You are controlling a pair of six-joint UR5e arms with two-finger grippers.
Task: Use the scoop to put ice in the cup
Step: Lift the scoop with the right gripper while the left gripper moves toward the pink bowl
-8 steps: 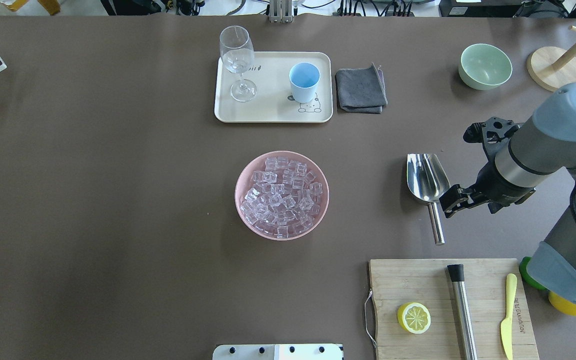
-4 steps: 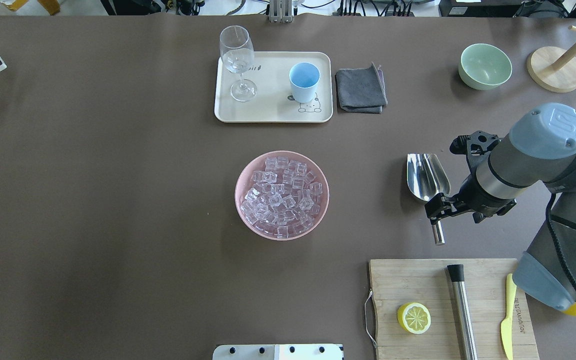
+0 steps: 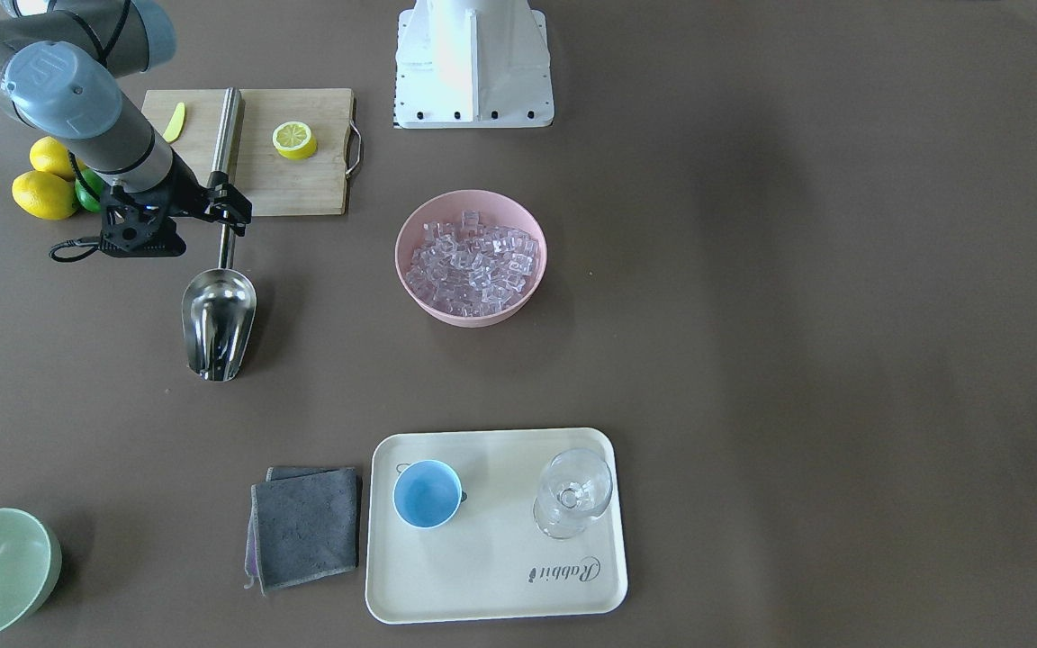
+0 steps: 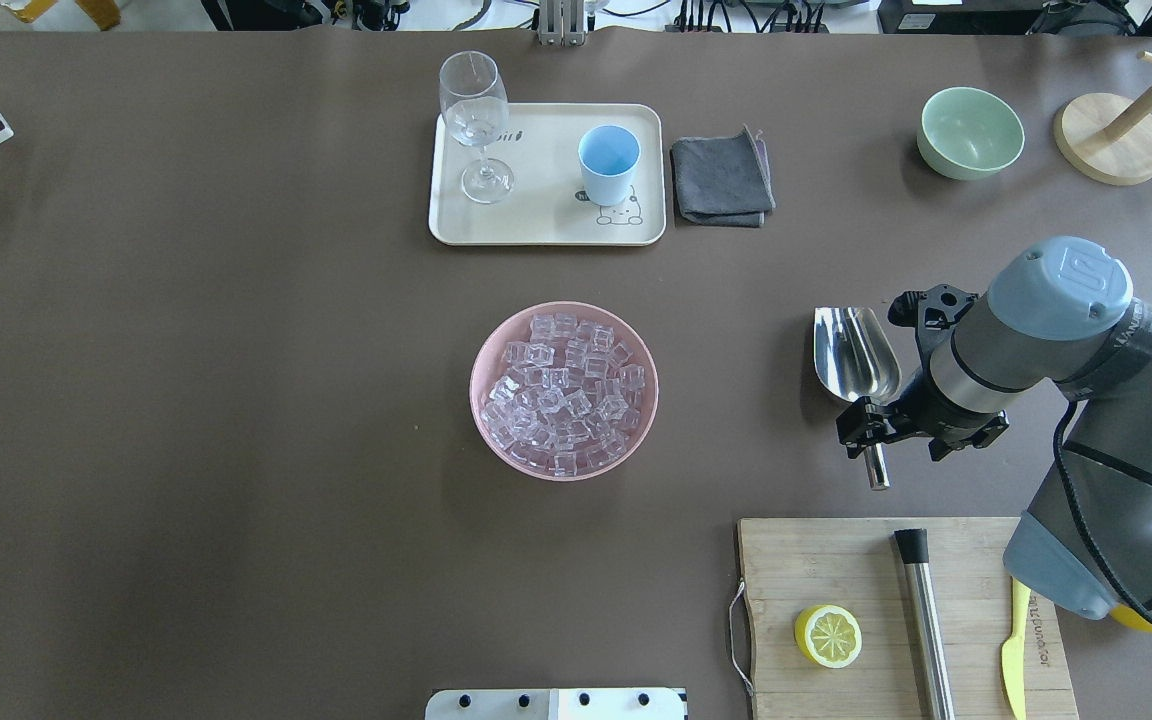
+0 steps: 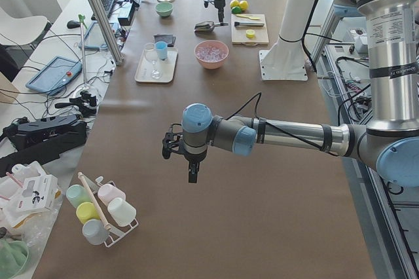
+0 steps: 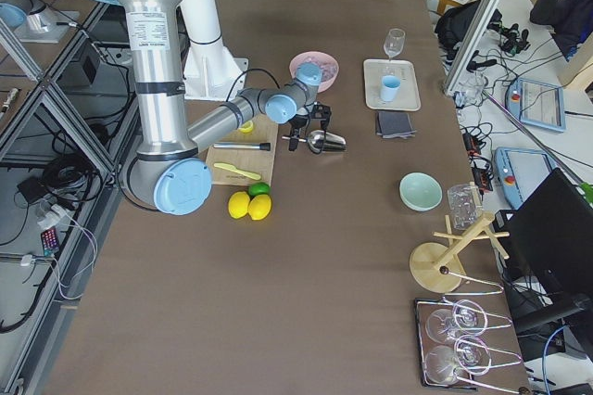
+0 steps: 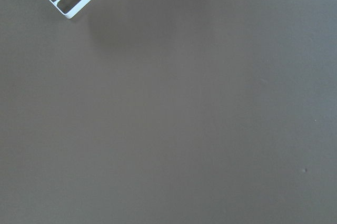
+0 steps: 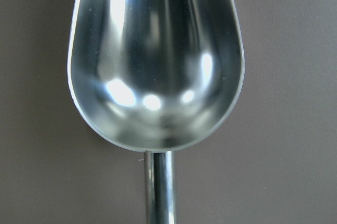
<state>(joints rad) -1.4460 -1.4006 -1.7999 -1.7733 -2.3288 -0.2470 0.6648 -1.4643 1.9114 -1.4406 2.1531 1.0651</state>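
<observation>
The scoop (image 4: 854, 350) lies flat on the table, trough away from the robot and rod handle toward it; its trough fills the right wrist view (image 8: 158, 66). My right gripper (image 4: 866, 425) hangs low over the handle just behind the trough, its fingers either side of the rod, open as far as I can see; it also shows in the front view (image 3: 228, 205). The ice (image 4: 563, 392) fills a pink bowl (image 4: 481, 350) at the table's middle. The light-blue cup (image 4: 608, 163) stands upright on a cream tray (image 4: 546, 225). My left gripper (image 5: 192, 175) hangs over bare table, and I cannot tell if it is open.
A wine glass (image 4: 474, 110) shares the tray. A grey cloth (image 4: 722, 180) lies right of it, with a green bowl (image 4: 970, 132) and wooden stand (image 4: 1111, 135) farther right. A cutting board (image 4: 836, 560) holds a lemon half (image 4: 827, 635), steel cylinder (image 4: 926, 620) and knife (image 4: 1014, 640).
My right arm has moved mainly down, bringing the gripper lower over the scoop's handle. The scoop, bowl and cup have not moved.
</observation>
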